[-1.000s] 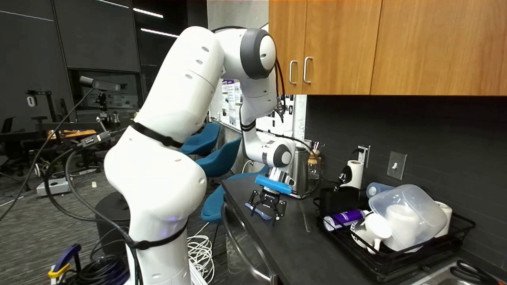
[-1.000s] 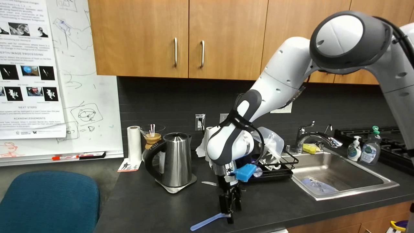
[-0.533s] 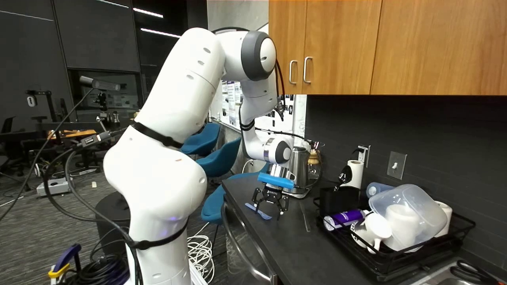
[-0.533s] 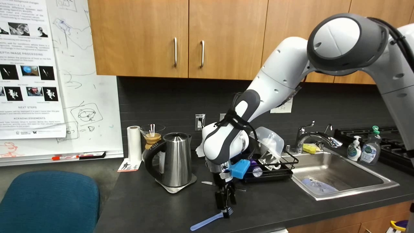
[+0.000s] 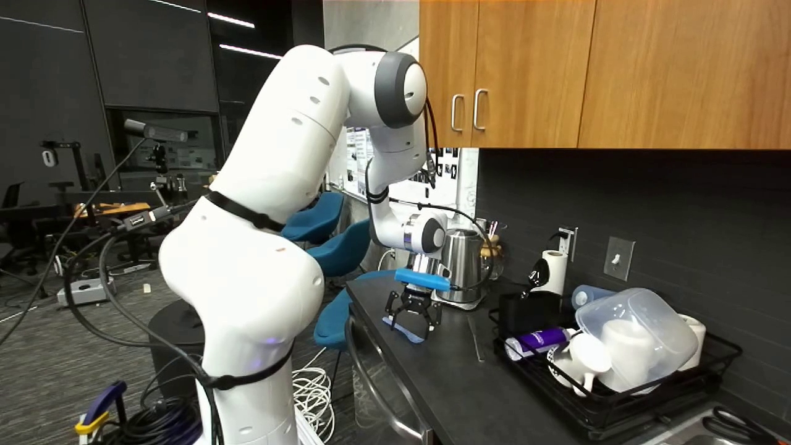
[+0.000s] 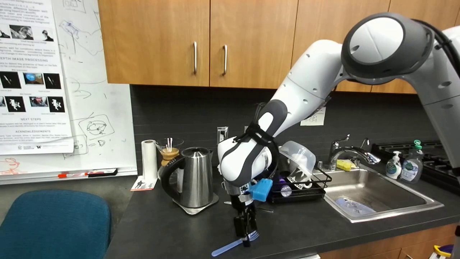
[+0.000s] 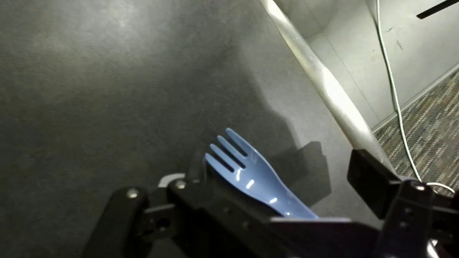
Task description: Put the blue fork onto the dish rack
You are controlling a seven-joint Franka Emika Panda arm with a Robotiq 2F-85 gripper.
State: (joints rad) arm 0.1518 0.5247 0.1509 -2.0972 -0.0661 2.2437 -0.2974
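Gripper [image 5: 410, 332]: black jointed linkages with blocky tips; jaws stand apart, low over the countertop [image 7: 107, 107]; contact with that surface cannot be told;
Blue fork [image 7: 258, 175]: glossy, smooth-edged, four tapering tines; lies on the countertop, head between the jaws in the wrist view, handle partly hidden there;
Countertop: dark grey, finely mottled, low sheen;
Kettle [image 6: 197, 180]: tapered body of shiny metal, curved black handle;
Dish rack [image 6: 298, 196]: black wire frame, well apart from the blue fork; holds a rounded translucent tub [image 5: 664, 315] and a purple cylindrical bottle [image 5: 544, 339];
Cabinets [image 6: 154, 43]: flat wood-grained doors, slim metal pulls [image 6: 195, 57].
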